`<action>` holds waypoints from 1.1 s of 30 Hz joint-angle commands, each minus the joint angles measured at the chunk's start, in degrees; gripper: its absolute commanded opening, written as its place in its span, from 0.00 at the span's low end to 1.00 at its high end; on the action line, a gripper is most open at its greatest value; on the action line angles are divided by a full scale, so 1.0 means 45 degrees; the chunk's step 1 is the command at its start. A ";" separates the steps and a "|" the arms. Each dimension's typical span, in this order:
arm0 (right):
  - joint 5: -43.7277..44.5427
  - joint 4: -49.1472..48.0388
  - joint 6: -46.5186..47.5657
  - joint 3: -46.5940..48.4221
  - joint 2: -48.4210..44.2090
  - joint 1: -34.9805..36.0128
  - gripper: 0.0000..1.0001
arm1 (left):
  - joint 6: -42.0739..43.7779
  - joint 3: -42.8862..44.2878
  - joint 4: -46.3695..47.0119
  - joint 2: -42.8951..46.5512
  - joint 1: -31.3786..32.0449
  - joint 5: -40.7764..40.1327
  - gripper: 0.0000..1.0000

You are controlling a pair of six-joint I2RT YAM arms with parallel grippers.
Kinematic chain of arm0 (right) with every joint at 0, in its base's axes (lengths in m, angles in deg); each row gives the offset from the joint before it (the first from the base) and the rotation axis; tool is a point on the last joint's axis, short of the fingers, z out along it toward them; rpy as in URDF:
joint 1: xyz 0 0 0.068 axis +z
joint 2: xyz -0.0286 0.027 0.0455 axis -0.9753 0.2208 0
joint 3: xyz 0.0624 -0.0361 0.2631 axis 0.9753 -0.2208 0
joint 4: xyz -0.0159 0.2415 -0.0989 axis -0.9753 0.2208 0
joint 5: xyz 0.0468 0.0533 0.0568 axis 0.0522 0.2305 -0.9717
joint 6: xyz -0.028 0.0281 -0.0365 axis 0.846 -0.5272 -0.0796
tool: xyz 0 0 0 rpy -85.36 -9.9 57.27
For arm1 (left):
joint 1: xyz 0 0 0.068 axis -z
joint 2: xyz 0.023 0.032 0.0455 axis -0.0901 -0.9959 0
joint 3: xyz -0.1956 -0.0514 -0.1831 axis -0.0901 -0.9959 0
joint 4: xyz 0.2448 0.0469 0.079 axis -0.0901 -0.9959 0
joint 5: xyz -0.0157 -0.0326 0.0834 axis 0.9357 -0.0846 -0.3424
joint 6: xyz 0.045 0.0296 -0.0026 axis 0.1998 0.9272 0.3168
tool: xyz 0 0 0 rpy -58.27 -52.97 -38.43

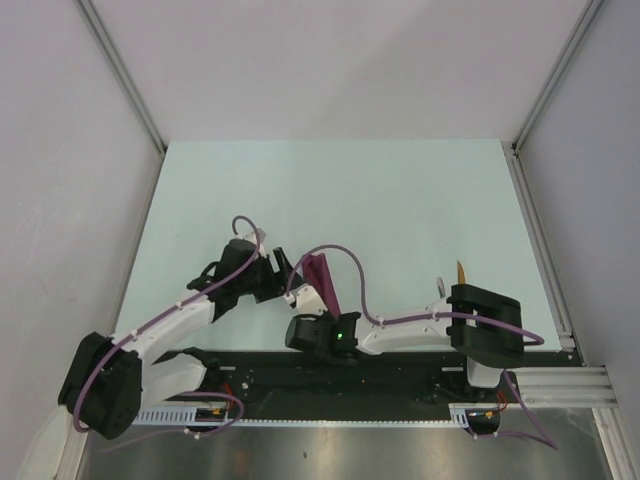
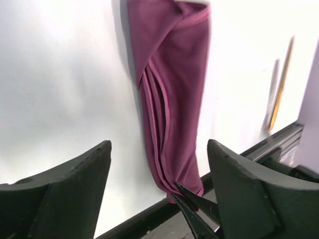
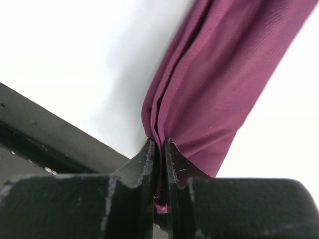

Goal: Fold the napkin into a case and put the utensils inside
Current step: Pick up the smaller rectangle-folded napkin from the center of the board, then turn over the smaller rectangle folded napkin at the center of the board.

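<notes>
While our left claw (image 2: 157, 149) is hovering spread wide near the napkin (image 2: 172, 74), our right claw (image 3: 158, 147) is pinching its end.

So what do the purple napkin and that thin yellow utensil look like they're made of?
The napkin looks like soft matte cloth: it creases into folds and shows a stitched hem. The yellow utensil looks golden; coated metal or plastic, too blurred to tell.

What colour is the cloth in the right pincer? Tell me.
Plum-magenta; the soft folded cloth napkin shows best in the right wrist view.
</notes>
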 commanded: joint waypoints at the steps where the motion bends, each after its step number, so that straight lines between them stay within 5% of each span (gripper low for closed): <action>1: -0.0604 -0.1310 -0.0067 -0.1142 -0.1972 -0.0520 0.00 | 0.0402 0.0893 -0.0953 0.0549 -0.0326 -0.0127 0.84; 8: -0.2636 -0.3986 -0.0380 -0.3585 -0.4709 -0.1829 0.00 | -0.0162 0.1031 -0.0061 -0.1326 -0.0307 0.0770 0.86; 21: -0.3633 -0.5140 -0.0576 -0.4798 -0.5804 -0.2415 0.00 | -0.1003 0.2104 0.2209 -0.4216 0.0611 0.1162 0.80; 27: -0.4043 -0.5882 -0.0692 -0.5539 -0.6273 -0.2766 0.00 | -0.1297 0.2554 0.2718 -0.5329 0.1020 0.1339 0.62; 31: -0.4452 -0.6427 -0.0926 -0.6124 -0.6936 -0.3020 0.00 | -0.1258 0.2846 0.2329 -0.5235 0.1158 0.0832 0.31; 33: -0.4804 -0.6799 -0.1121 -0.6593 -0.7210 -0.3352 0.00 | -0.1025 0.3002 0.1823 -0.4923 0.1255 0.0074 0.25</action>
